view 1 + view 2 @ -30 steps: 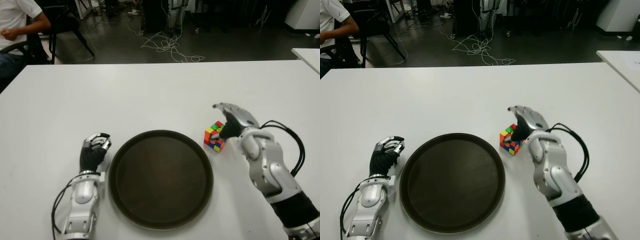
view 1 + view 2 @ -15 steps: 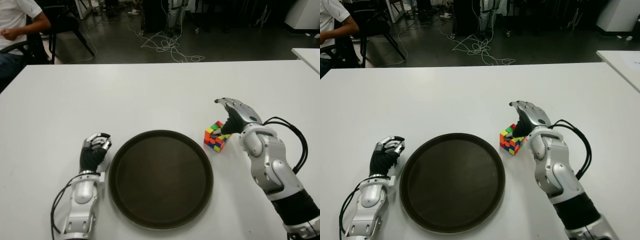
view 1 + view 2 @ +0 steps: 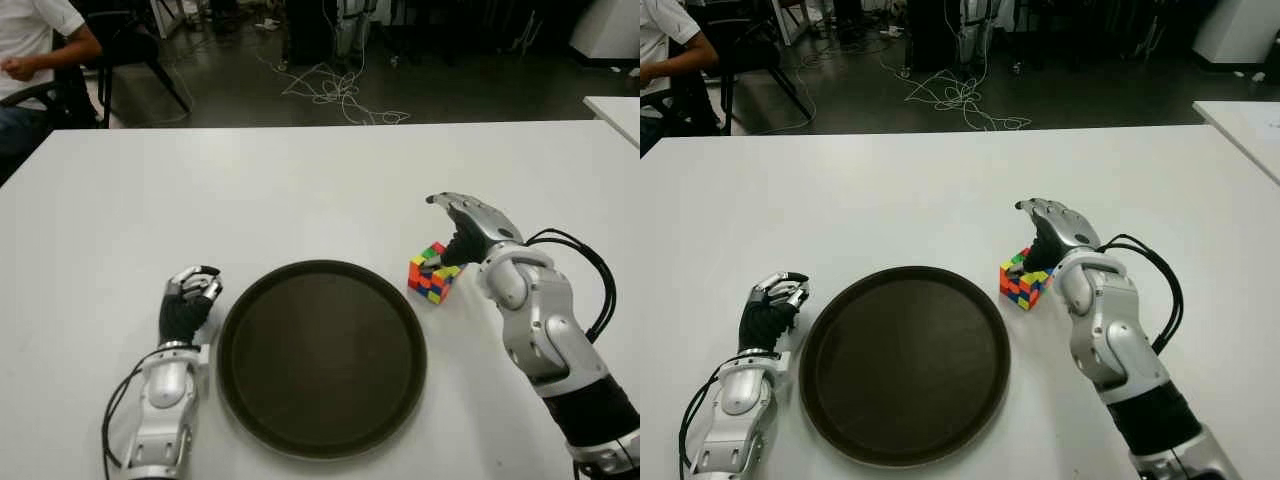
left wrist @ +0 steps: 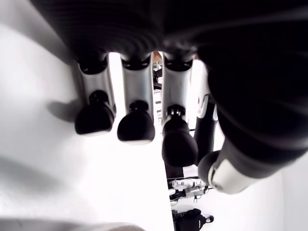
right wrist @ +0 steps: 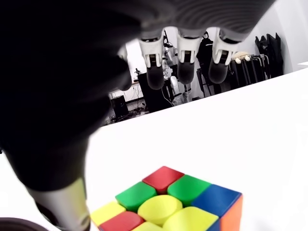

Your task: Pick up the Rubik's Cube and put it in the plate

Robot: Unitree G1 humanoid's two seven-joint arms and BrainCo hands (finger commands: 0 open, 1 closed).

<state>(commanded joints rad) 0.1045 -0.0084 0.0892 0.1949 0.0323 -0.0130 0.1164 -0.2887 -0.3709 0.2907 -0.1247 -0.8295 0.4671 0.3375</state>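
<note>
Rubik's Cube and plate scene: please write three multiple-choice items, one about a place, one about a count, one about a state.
1. Where is the Rubik's Cube?
A. On the white table, beside the plate's right rim
B. Inside the plate
C. Beside the left hand

2. How many plates are on the table?
A. One
B. Two
C. Three

3. What is the state of the right hand?
A. Closed around the cube and lifting it
B. Fingers spread above the cube, no grasp yet
C. Curled beside the plate's left rim

Answers:
1. A: the cube sits on bare table just right of the dark round plate.
2. A: only one plate shows.
3. B: the right wrist view shows the fingers extended over the cube without closing. The left hand is the one curled left of the plate.
</note>
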